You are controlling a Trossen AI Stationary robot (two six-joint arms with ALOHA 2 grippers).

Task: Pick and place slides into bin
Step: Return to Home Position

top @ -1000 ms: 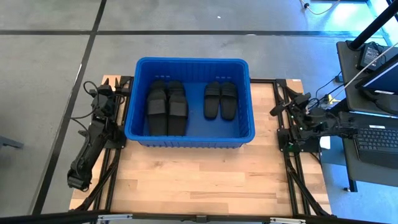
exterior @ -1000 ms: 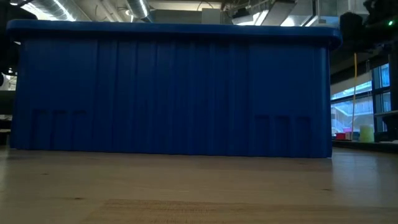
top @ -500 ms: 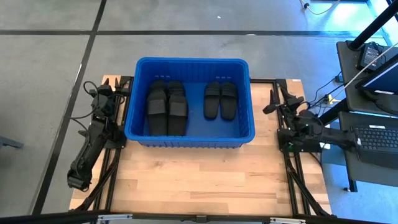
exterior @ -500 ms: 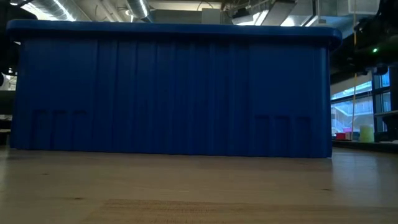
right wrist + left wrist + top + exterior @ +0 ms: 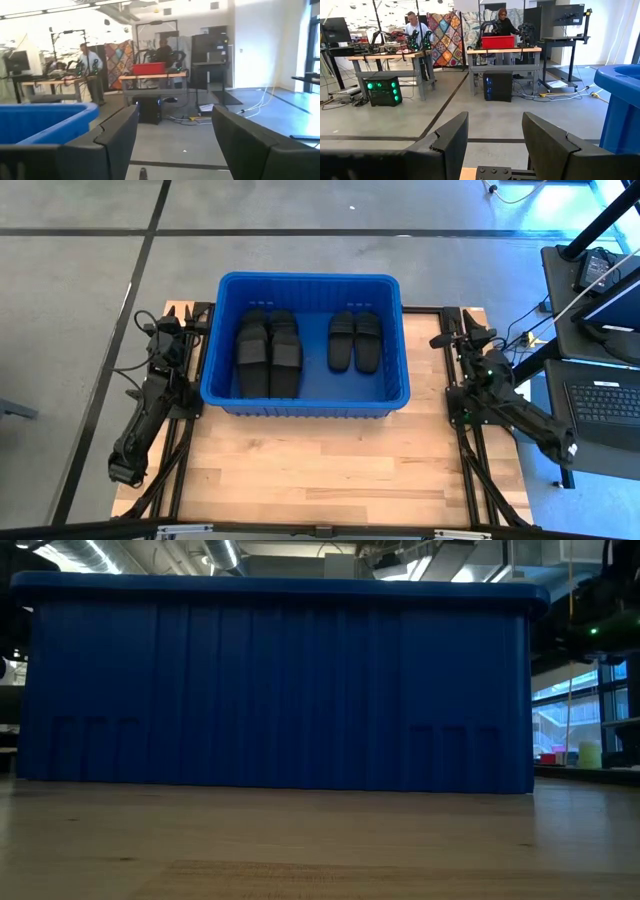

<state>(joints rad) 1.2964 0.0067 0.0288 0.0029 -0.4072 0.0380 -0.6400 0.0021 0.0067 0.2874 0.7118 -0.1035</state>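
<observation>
The blue bin (image 5: 305,345) stands on the wooden table's far half; in the low view its ribbed wall (image 5: 280,685) fills the picture. Inside lie black slides: a stacked group (image 5: 268,352) on the left and a pair (image 5: 354,340) on the right, soles down on the bin's floor. My left gripper (image 5: 165,328) sits at the table's far left edge, beside the bin; its fingers (image 5: 490,145) stand open and empty. My right gripper (image 5: 462,338) is at the table's far right edge, beside the bin, also open and empty (image 5: 172,145).
The table's near half (image 5: 320,475) is bare wood. A desk with a keyboard and laptop (image 5: 600,395) stands off the table's right side. Black frame rails run along both table sides. People stand at work benches (image 5: 500,30) in the room beyond.
My right arm has swung its rear part from pointing straight off the table's right side toward the near side, still sticking out diagonally past the right edge; its gripper now points toward the far edge beside the bin. The bin and slides have stayed still.
</observation>
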